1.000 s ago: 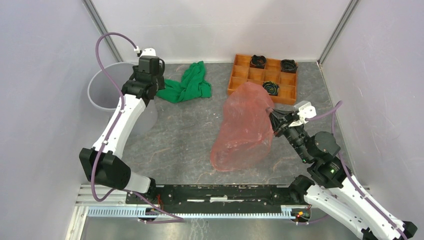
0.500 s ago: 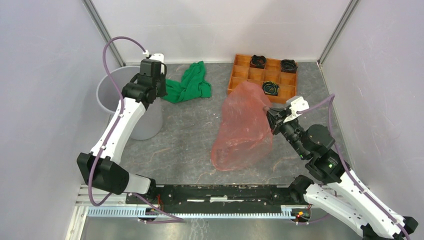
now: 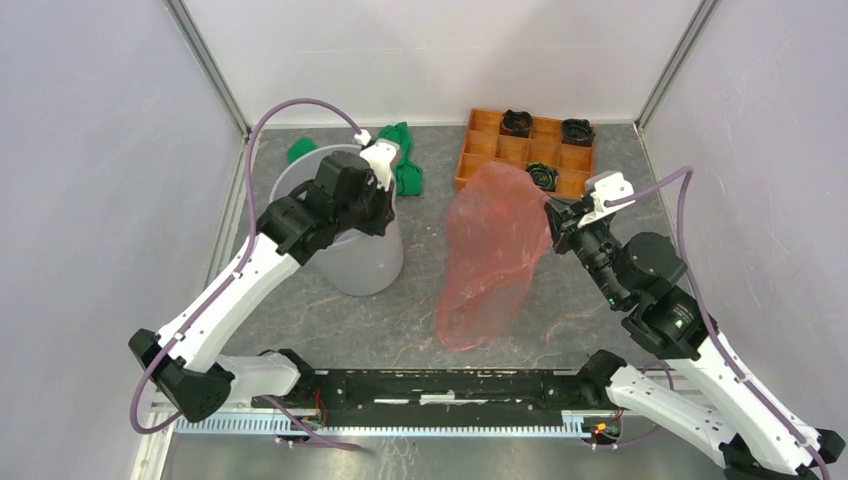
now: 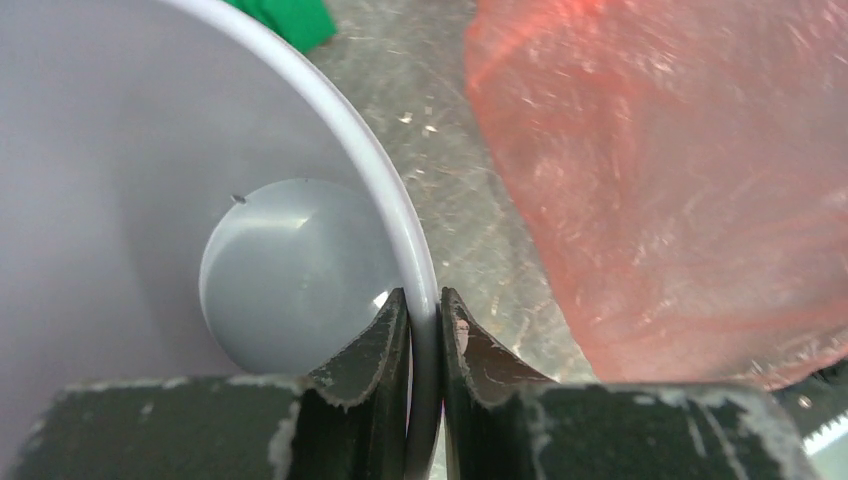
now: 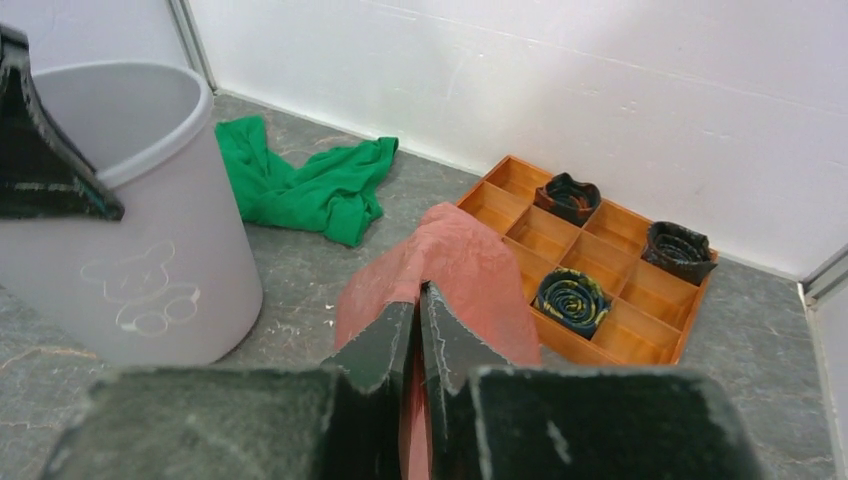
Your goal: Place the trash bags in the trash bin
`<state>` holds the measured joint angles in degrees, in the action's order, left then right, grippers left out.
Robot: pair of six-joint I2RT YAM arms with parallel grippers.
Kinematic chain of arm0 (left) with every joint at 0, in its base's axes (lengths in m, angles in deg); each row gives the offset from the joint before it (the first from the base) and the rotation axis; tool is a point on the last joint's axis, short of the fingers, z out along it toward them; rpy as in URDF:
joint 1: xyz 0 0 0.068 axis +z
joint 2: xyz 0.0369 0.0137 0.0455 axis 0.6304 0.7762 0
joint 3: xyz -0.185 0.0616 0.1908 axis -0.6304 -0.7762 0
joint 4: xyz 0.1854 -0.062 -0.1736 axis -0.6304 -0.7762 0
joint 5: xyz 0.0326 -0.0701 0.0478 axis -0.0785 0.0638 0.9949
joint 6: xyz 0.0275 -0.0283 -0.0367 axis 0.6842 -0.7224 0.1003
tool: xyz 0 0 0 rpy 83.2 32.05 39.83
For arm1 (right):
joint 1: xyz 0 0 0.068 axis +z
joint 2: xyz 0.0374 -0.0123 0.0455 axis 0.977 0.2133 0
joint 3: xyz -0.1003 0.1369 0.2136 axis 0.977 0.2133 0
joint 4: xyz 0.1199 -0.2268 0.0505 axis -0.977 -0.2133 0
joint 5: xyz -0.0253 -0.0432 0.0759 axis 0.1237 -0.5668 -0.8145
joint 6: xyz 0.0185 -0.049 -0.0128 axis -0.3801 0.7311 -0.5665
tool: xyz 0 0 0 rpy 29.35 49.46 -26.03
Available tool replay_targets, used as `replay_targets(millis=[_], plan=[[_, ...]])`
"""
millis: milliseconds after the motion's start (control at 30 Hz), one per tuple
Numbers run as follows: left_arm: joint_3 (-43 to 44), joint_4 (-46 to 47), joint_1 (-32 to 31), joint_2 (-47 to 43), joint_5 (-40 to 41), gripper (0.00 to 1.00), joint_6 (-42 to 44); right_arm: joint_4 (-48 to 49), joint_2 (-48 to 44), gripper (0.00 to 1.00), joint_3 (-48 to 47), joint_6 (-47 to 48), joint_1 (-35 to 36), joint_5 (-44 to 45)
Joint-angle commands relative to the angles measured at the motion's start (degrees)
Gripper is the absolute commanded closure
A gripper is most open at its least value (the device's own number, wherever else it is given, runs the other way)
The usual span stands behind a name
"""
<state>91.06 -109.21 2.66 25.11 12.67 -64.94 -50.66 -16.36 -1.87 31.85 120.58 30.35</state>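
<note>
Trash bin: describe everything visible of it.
The trash bin is a round, light grey plastic bucket with a paler rim, tapering toward its base, a faint bear outline on its side. It stands mouth up on the table, left of centre, and looks empty inside. The left gripper is shut on its rim, one finger inside, one outside. The green cloth lies behind it; the trash bag hangs apart on its right.
</note>
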Motion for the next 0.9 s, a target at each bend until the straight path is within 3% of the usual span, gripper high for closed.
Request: replay_targets(millis=[0,167,300,467,567,700,800,867], plan=[[-3.9,8.2,-2.3,-3.1,-7.3,0.98,-5.1,-1.6,-0.2,0.92,-4.4,0.6,0.0,2.9],[-5.8,11.1,-2.7,-1.8,-10.1,0.96,-6.6,-1.8,-0.2,0.95,-5.8,0.0,0.0,3.6],[-5.9,9.9,-3.0,-2.8,-11.7,0.57,-3.9,-3.1,-0.2,0.97,-7.1,-0.3,0.0,1.9],[0.9,2.5,-3.0,-6.1,-6.8,0.31,-1.6,-1.3,-1.9,0.98,-3.5,-0.3,0.0,1.7],[4.0,0.7,-3.1,-8.2,-8.8,0.27,-2.3,-1.5,-1.9,0.99,-3.3,-0.3,0.1,2.5],[1.4,3.4,-4.9,-10.8,-14.4,0.26,-7.6,-0.1,-2.2,0.99,-3.6,-0.3,0.0,2.0],[-2.9,8.8,-11.4,-13.4,-13.4,0.17,-11.9,0.8,-2.3,0.99,-4.1,-0.3,0.0,0.8],[-5.9,12.3,-20.2,-13.6,-9.2,0.12,-14.4,1.6,-2.5,0.99,-3.8,-0.3,0.0,0.7]])
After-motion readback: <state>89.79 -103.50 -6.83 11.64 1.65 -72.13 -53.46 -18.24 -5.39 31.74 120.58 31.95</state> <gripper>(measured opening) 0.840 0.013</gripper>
